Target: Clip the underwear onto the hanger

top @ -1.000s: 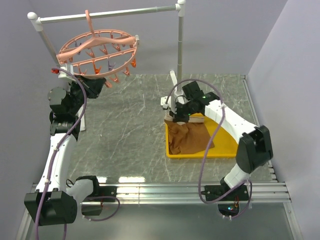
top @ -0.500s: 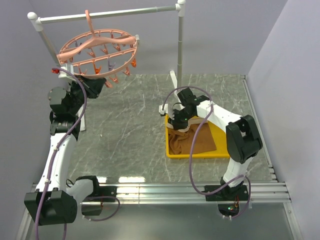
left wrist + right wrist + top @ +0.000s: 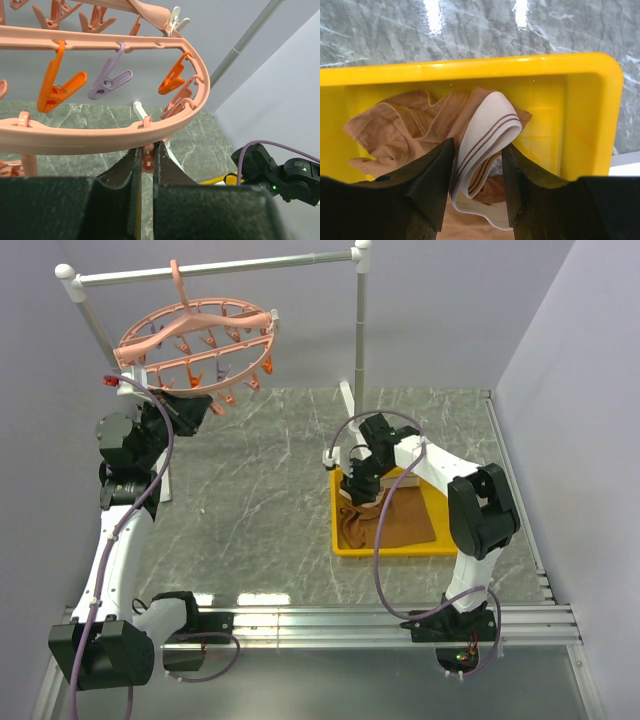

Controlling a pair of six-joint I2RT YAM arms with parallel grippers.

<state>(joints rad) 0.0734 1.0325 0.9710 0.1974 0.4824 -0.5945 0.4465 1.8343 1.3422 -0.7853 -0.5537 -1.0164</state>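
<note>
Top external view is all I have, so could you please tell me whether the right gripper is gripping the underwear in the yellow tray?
Observer: The right wrist view shows the right gripper with its jaws apart. The underwear's folded white waistband lies loosely between its fingers.
Operator: Thank you. And what is the other arm doing?
Observer: The left wrist view shows the left gripper pinched shut on a small clip hanging under the hanger's ring.

Left pincer (image 3: 148, 151) high, closed, right pincer (image 3: 477, 146) low, parted.
</note>
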